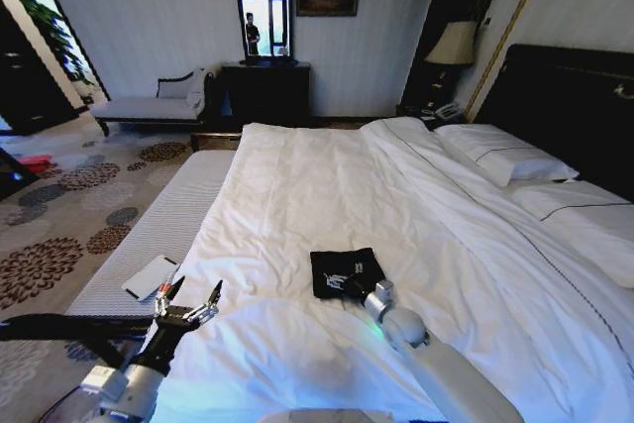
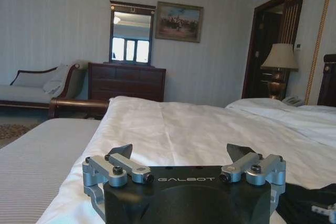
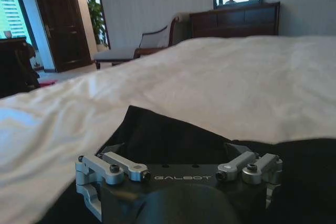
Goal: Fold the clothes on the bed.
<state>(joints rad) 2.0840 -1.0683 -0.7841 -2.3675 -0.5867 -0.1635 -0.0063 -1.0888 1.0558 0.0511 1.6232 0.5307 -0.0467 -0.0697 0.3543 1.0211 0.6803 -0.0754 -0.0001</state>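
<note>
A black T-shirt [image 1: 344,271] with white lettering lies as a compact, already partly folded rectangle on the white duvet of the bed [image 1: 327,185], toward the near end and a little right of centre. The right gripper [image 1: 352,285] is moving over the shirt's near right part, its arm reaching in low from the near right. In the right wrist view its fingers [image 3: 239,161] are over dark cloth, with fabric [image 3: 168,135] bunched close around them; they are wide open, not pinching a layer.

The step in hand appears to be a further fold or a flattening of the bundle. Done well, it likely calls for catching a single edge layer rather than the whole stack, lifting only enough to clear the cloth beneath, and laying it over squarely so the soft fabric does not drag or crease.

The left gripper [image 1: 188,301] hovers at the near-left edge of the duvet, well apart from the shirt, jaws spread wide and holding nothing, wrist pointing toward the far wall. A white booklet [image 1: 151,277] lies on the grey bench just to its left.
</note>
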